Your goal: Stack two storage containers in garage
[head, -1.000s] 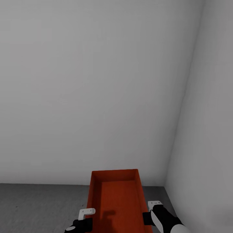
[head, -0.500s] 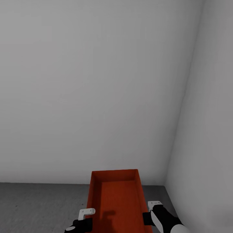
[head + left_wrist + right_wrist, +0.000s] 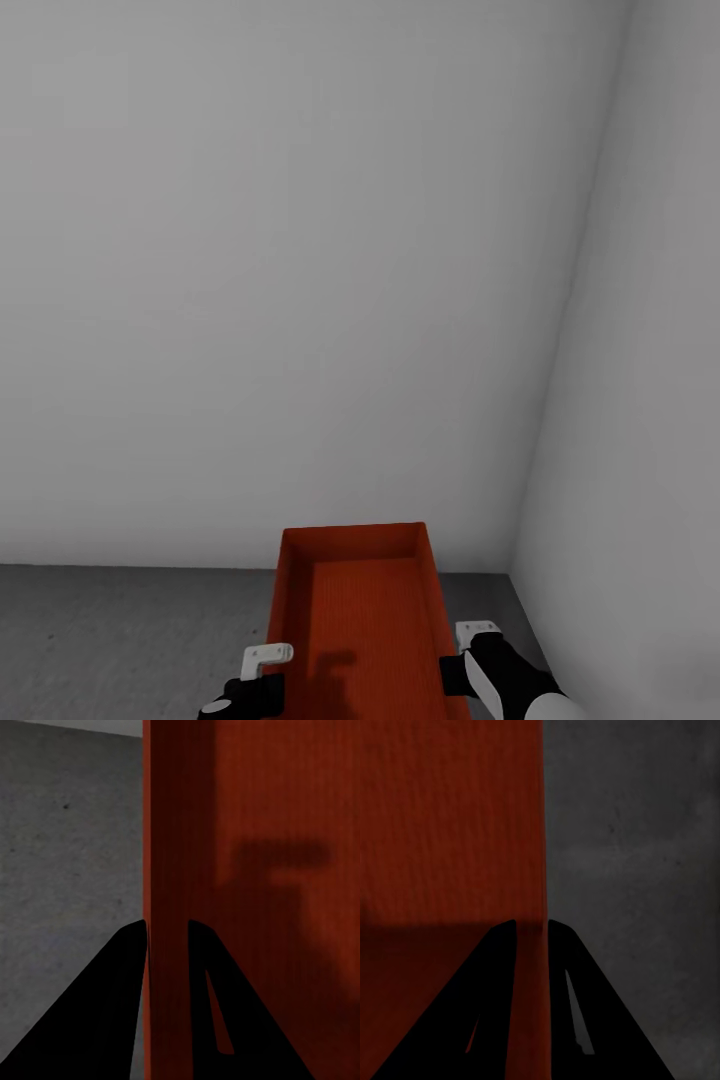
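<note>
An orange-red storage container (image 3: 360, 610) with a ribbed bottom is held in front of me, low in the head view, over the dark grey concrete floor (image 3: 120, 640) of the garage corner. My left gripper (image 3: 166, 934) is shut on the container's left wall (image 3: 165, 832), one finger on each side. The right gripper (image 3: 531, 934) pinches the container's right wall (image 3: 534, 832) in the same manner. Both wrists (image 3: 250, 680) flank the container in the head view.
Plain pale grey walls (image 3: 300, 250) meet in a corner (image 3: 570, 330) just ahead and to the right. Speckled concrete stretches to the left of the container. The right wall stands close beside my right arm (image 3: 510, 675).
</note>
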Available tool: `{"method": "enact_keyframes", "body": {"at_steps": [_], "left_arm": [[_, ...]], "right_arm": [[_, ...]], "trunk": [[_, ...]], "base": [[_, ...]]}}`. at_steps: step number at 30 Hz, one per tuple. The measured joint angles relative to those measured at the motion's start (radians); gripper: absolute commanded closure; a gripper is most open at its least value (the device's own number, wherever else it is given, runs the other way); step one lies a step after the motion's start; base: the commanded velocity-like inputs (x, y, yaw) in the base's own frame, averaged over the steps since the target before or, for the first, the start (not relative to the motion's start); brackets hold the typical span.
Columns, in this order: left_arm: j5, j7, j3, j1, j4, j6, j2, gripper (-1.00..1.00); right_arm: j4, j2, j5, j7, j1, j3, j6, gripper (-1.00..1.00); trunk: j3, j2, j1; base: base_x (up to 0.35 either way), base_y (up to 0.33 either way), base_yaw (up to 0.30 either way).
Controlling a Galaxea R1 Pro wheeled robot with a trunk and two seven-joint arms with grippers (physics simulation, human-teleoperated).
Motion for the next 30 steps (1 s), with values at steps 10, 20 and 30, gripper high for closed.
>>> {"method": "enact_keyframes", "body": {"at_steps": [10, 20, 30], "left_arm": [[0.001, 0.004, -0.001, 0.0, 0.0, 0.0, -0.003, 1.0], [0.001, 0.008, -0.003, 0.0, 0.001, 0.0, -0.007, 1.0], [0.001, 0.011, -0.003, 0.0, 0.001, 0.0, -0.01, 1.0]], "right_arm": [[0.0, -0.003, 0.0, 0.004, 0.0, 0.0, 0.001, 1.0], [0.0, -0.007, 0.001, 0.009, 0.0, 0.001, 0.001, 1.0], [-0.001, -0.01, 0.001, 0.013, 0.0, 0.001, 0.002, 1.0]], "trunk": [[-0.012, 0.0, 0.0], [-0.028, 0.0, 0.0], [-0.043, 0.0, 0.0]], "base": [[0.0, 0.0, 0.0], [0.0, 0.0, 0.0], [0.0, 0.0, 0.0]]}}
